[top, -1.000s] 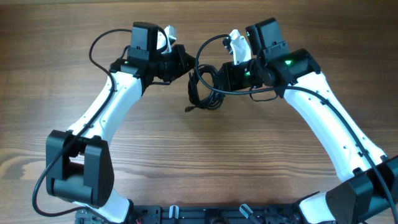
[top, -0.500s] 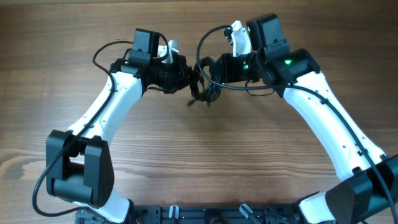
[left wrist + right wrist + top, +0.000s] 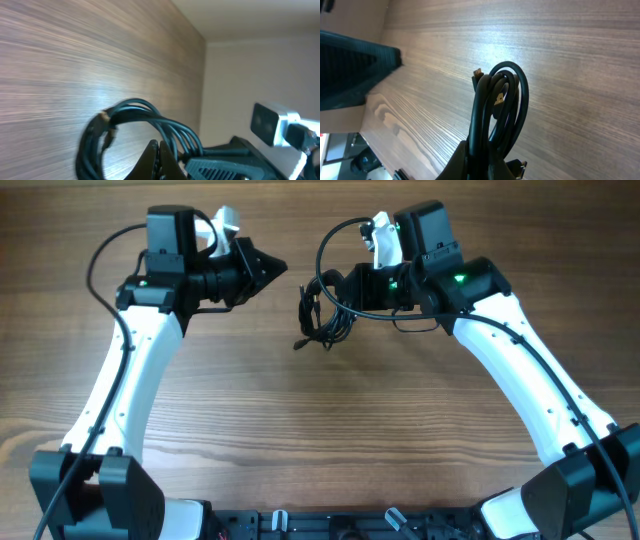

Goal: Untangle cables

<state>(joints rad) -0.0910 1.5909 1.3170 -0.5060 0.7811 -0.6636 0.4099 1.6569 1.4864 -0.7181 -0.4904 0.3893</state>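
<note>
Much open table [image 3: 330, 440] around the held cables [image 3: 322, 320]

You have black cables [image 3: 322, 315] with small gold-toned plug tips [image 3: 477, 73], held up above a table [image 3: 330, 430] of brown wood with fine, streaky grain. Your arms [image 3: 130, 380] are white with black joints, and a green light [image 3: 463, 279] glows on the right one

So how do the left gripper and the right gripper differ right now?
The right gripper is clamped on the cable bundle; the left gripper holds nothing. The right gripper touches the bundle, while the left gripper sits apart from it, with bare table between them. Shared: both point inward toward each other over the far part of the table.
</note>
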